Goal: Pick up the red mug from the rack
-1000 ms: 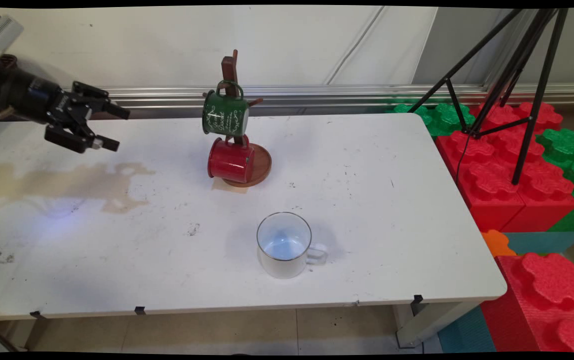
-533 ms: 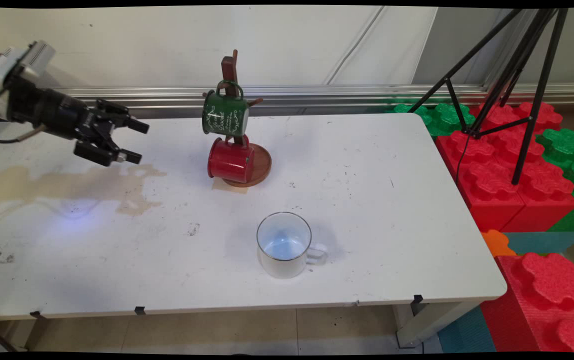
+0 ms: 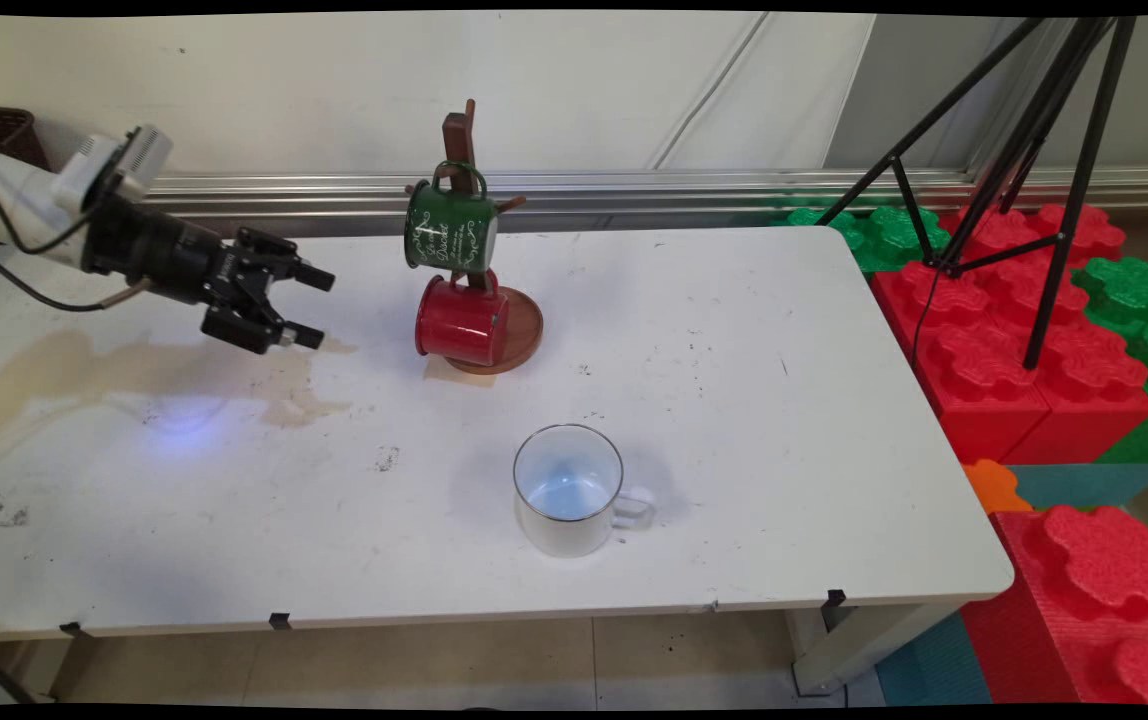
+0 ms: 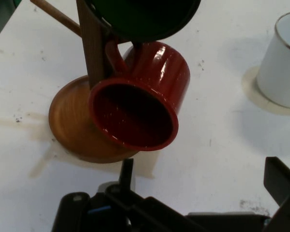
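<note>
Three mugs are sitting in front of me on the white table [image 3: 734, 400]. I am holding my gripper [image 3: 312, 306] low over the table's left side, pointing toward the wooden mug stand [image 3: 519, 335], with my two fingers spread wide apart and nothing between them. In the hand view both fingers are showing, one at the bottom left of centre and one at the lower right, and the linkage is filling the bottom edge.

The red mug [image 3: 461, 320] is nearest to me. It is hanging by its handle from a low peg on the stand, tilted on its side, with its open mouth facing me; from the hand camera I am looking straight into it [image 4: 135, 116]. It is hanging over the stand's round wooden base [image 4: 69, 121], and I cannot tell whether it is touching the base. Just above it the green mug [image 3: 451, 227], with white lettering on its side, is hanging from a higher peg of the upright post [image 4: 94, 43].

The white mug [image 3: 569, 490] is standing upright on the table, well apart from the stand and closer to the near edge, with its handle turned to the right in the main view. In the hand view it is showing at the upper right [image 4: 282, 63].

The brownish shadow of my arm and gripper is spreading across the tabletop.
</note>
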Controlling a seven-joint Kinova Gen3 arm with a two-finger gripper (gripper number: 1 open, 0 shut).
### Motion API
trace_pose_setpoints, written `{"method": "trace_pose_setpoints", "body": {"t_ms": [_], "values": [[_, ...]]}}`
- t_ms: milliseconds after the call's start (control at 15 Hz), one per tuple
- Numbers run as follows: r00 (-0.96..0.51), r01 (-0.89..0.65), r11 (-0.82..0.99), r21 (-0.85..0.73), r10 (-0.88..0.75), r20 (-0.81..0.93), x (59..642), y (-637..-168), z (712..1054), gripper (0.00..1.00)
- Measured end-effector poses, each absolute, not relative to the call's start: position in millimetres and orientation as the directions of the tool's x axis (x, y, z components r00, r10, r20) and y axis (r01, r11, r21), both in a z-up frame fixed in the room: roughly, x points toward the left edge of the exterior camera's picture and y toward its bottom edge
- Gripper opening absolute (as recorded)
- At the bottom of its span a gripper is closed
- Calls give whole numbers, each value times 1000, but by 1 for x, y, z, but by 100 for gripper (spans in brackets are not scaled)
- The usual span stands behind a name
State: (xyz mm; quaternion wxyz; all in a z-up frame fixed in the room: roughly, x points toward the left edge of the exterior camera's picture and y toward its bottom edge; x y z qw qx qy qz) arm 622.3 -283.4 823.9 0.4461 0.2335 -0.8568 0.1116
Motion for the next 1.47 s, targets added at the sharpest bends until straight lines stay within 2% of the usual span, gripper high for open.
{"method": "trace_pose_setpoints", "body": {"t_ms": [733,1467], "values": [[-476,-477,878,43,-299,827,609,-311,785,100],[-405,-476,875,88,-307,861,595,-335,760,100]]}}
